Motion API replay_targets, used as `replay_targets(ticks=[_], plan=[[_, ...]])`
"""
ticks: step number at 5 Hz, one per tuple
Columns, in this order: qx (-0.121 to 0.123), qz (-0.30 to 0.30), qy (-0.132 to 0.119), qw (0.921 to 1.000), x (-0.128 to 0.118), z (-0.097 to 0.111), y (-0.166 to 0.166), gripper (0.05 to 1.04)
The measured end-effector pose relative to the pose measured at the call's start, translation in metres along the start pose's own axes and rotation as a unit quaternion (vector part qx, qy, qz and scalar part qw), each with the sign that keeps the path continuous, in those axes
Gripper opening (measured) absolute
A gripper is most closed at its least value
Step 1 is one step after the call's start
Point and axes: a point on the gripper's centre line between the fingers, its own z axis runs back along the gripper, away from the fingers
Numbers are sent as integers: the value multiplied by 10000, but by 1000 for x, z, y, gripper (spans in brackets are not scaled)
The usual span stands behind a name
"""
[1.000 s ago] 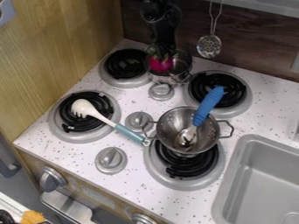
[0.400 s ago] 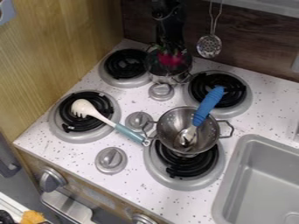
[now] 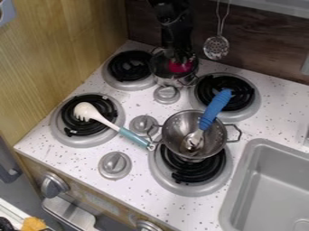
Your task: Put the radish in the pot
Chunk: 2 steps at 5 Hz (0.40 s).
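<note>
In the camera view, I see the round, deep pink radish (image 3: 180, 67) inside the rim of the silver metal pot (image 3: 166, 76) at the back. Its pink part faces me, just below the black gripper (image 3: 179, 57). Its top end is hidden, so I cannot tell which way its long side runs. I also cannot tell if it touches the pot's floor.

My black robot arm (image 3: 175, 27) comes in from the top edge and hangs almost straight down over that pot, with the gripper low at the pot's mouth. I cannot tell how far open the gripper is, or if it has hold of the radish.

The pot sits between 2 of the 4 black coil burners (image 3: 128, 65). On the front right burner is a silver metal colander with 2 side handles (image 3: 212, 146), and a metal spoon with a blue handle (image 3: 215, 107) leans in it. A white pasta fork with a teal handle (image 3: 133, 136) lies with its head over the front left burner.
</note>
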Motion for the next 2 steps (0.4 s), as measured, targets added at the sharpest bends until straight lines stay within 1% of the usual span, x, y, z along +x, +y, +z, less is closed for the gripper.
replay_targets(ticks=[1,2], plan=[[5,-17,101,9999,-3,0,1,652],[234,46,100,9997,-5,0,8,934]])
